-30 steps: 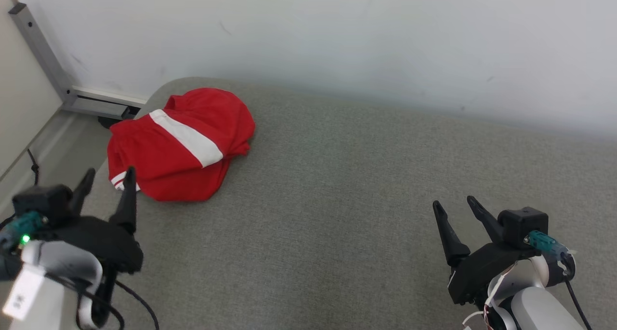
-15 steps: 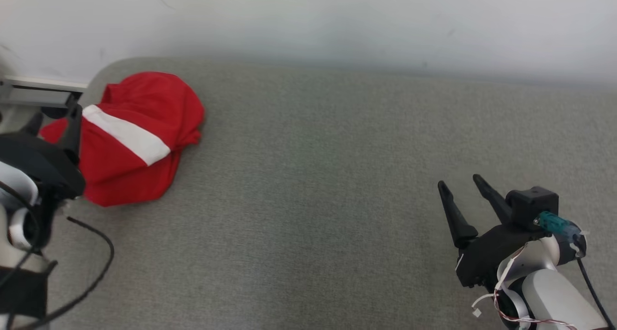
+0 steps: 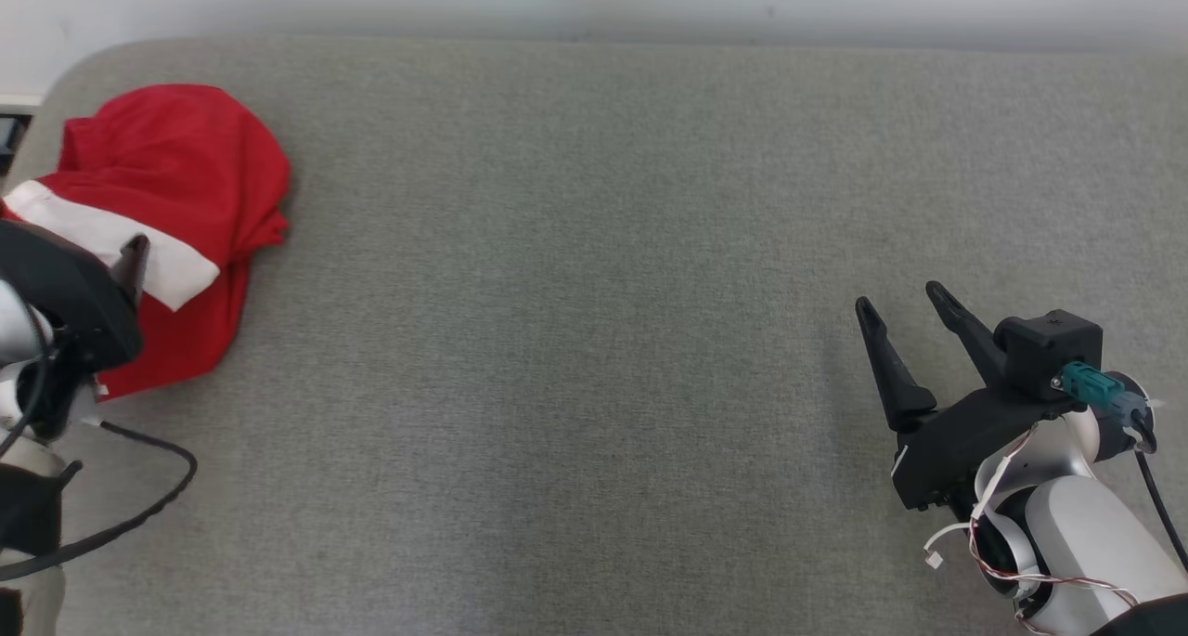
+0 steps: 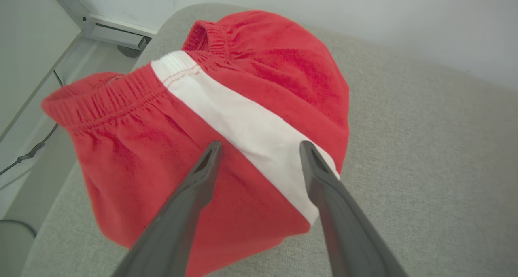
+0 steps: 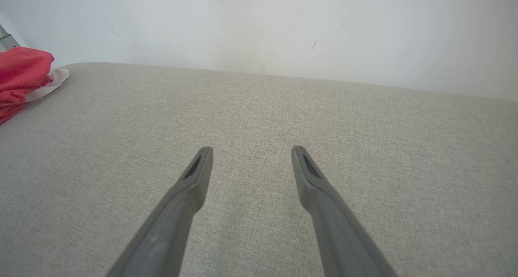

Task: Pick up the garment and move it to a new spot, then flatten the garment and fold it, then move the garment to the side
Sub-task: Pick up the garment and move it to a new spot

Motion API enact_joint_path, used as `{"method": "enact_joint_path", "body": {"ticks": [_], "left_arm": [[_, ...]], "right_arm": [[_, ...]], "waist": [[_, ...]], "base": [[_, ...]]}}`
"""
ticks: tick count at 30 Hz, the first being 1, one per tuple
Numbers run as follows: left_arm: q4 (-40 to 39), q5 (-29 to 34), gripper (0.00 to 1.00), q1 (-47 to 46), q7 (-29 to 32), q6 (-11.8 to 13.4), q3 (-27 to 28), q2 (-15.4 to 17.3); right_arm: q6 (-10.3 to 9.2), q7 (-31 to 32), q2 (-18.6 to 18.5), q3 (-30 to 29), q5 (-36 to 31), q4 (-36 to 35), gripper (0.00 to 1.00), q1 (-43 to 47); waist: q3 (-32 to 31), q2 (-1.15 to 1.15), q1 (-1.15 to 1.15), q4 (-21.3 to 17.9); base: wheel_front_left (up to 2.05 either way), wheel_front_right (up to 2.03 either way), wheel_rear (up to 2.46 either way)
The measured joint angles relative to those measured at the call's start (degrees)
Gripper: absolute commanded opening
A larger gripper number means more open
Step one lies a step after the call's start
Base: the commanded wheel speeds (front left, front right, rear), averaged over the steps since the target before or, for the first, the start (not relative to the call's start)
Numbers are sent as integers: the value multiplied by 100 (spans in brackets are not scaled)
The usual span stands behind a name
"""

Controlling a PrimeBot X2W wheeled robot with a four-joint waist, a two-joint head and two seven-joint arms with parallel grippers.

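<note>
The left pincer (image 4: 260, 147) stands wide open and holds nothing, its two fingers over the white stripe of the red garment (image 4: 275, 66); whether the tips touch the cloth cannot be told. The garment lies crumpled at the far left corner of the grey desk (image 3: 594, 339). The right pincer (image 3: 900, 297), also wide and empty, hovers over bare desk, well apart from the garment.

Head view looks down on grey surface (image 3: 594, 292); left wrist close above garment (image 4: 283, 66), shared by all
</note>
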Motion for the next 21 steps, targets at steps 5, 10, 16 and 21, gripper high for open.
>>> {"method": "enact_joint_path", "body": {"ticks": [5, 10, 16, 21], "left_arm": [[370, 312, 100, -188, 237, 26, -264, 42], [609, 391, 0, -350, 337, 64, -338, 48], [867, 531, 0, -605, 288, 48, -528, 59], [989, 532, 0, -888, 101, 3, -568, -5]], "right_arm": [[0, 8, -37, -14, 0, -2, 100, -5], [0, 48, -60, -37, 0, -20, 100, -15], [0, 46, -70, -63, 0, 29, 100, -64], [0, 38, -62, -73, 1, 113, 100, -100]], "waist": [[167, 0, 0, -122], [265, 0, -1, -173], [301, 0, -1, -172], [217, 0, -1, -121]], "base": [[0, 0, 0], [0, 0, 0], [0, 0, 0], [0, 0, 0]]}}
